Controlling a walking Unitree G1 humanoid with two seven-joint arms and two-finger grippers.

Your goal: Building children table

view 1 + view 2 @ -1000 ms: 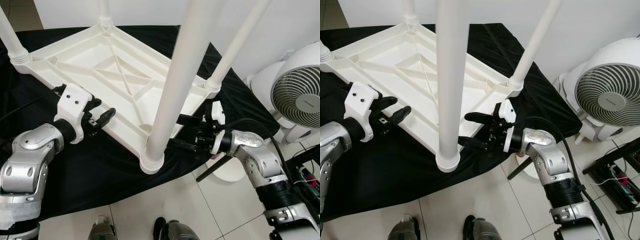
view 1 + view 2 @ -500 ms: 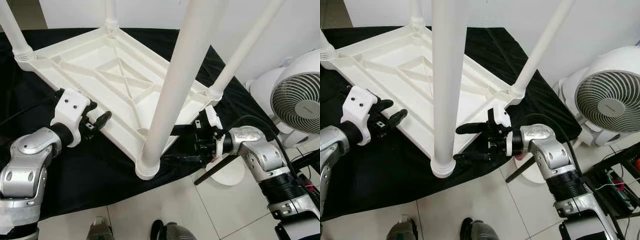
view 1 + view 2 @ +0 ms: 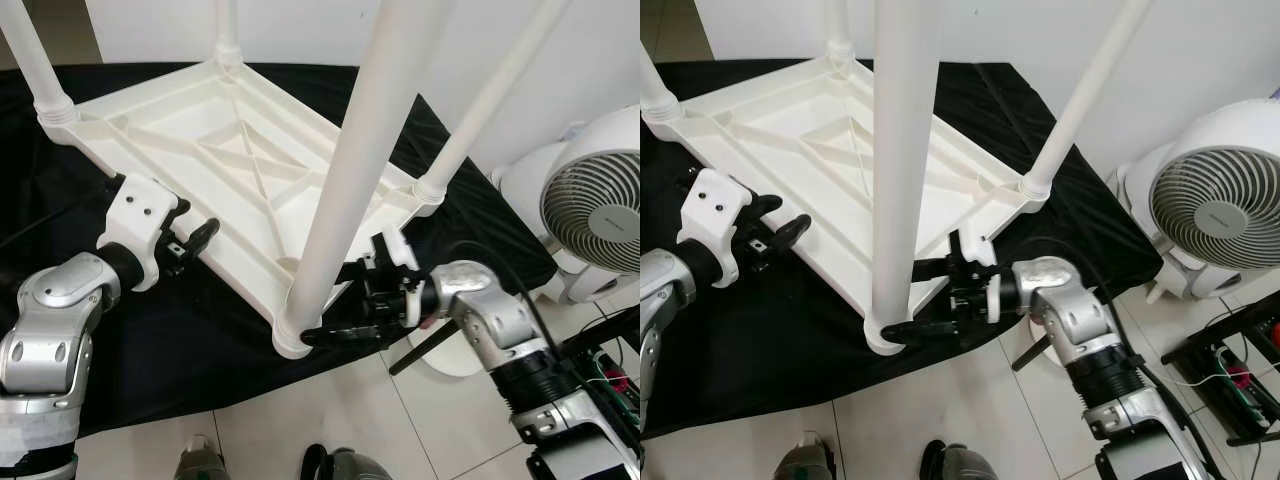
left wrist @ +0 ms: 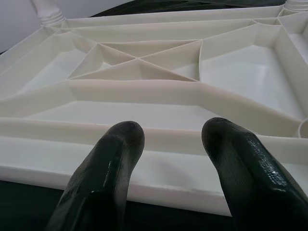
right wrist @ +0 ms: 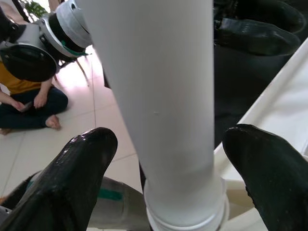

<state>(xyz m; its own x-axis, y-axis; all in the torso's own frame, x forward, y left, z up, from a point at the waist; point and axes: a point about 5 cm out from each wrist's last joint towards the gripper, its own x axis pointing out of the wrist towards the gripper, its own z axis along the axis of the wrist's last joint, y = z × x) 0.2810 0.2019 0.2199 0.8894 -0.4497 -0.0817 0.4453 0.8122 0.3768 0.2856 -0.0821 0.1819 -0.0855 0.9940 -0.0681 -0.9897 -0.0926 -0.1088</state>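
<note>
The upturned white table [image 3: 240,180] lies on a black cloth [image 3: 180,340], its near leg [image 3: 350,180] standing at the near corner. The right gripper [image 3: 922,298] straddles that leg's base, fingers wide. The left gripper [image 3: 192,240] hovers spread at the rim. A careless squeeze could tip the table floorward.

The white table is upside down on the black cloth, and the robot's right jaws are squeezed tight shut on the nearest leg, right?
Not quite. The right gripper is open: in the right wrist view its jaws stand apart on either side of the nearest table leg without touching it. The upside-down white table does lie on the black cloth.
</note>
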